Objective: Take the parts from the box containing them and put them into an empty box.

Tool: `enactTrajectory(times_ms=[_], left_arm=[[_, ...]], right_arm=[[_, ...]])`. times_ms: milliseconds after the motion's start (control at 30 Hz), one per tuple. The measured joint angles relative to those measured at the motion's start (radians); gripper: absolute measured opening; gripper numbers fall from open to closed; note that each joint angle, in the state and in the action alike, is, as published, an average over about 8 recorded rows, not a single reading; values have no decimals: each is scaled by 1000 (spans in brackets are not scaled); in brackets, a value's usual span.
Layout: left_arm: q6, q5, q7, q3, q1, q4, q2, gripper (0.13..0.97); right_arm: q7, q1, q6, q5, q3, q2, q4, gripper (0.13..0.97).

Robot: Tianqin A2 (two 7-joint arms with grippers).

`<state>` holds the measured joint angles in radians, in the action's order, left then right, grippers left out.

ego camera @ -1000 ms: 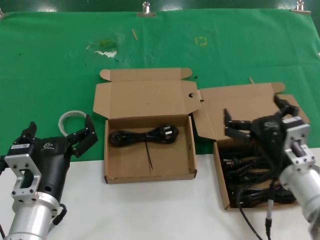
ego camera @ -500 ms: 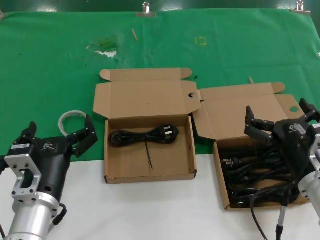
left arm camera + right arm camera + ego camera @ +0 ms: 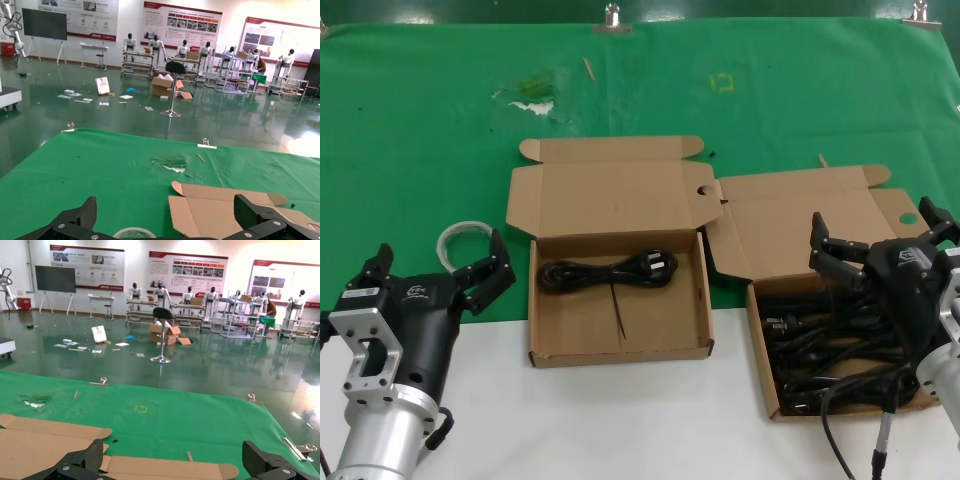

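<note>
- Over the right-hand cardboard box [image 3: 760,350], my right claw [image 3: 880,245] hangs spread wide, gripping nothing; the box's open lid lies beneath its fingers, the tangled black power cords [image 3: 820,350] nearer the front.
- Left of that box, the matching shallow carton [image 3: 620,350] holds one slim coiled cord [image 3: 608,272].
- My left claw [image 3: 435,270] waits spread, farther left, beside a clear ring of tubing [image 3: 460,238].

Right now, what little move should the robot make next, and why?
Probably the right gripper should stay still, open, where it is. Its fingers are spread open and empty above the right-hand box's open lid, behind the pile of black cords, while the middle box holds only one cord. The left gripper waits open near the table's front left.
</note>
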<state>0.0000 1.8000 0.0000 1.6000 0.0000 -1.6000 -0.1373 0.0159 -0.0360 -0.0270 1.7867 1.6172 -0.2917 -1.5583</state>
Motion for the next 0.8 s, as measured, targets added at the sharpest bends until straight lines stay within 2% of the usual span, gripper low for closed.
enactTrajectory(times_ms=[800], left_arm=[[0, 0, 0, 0, 0, 0, 0, 966]], right_arm=[[0, 0, 0, 0, 0, 0, 0, 966]])
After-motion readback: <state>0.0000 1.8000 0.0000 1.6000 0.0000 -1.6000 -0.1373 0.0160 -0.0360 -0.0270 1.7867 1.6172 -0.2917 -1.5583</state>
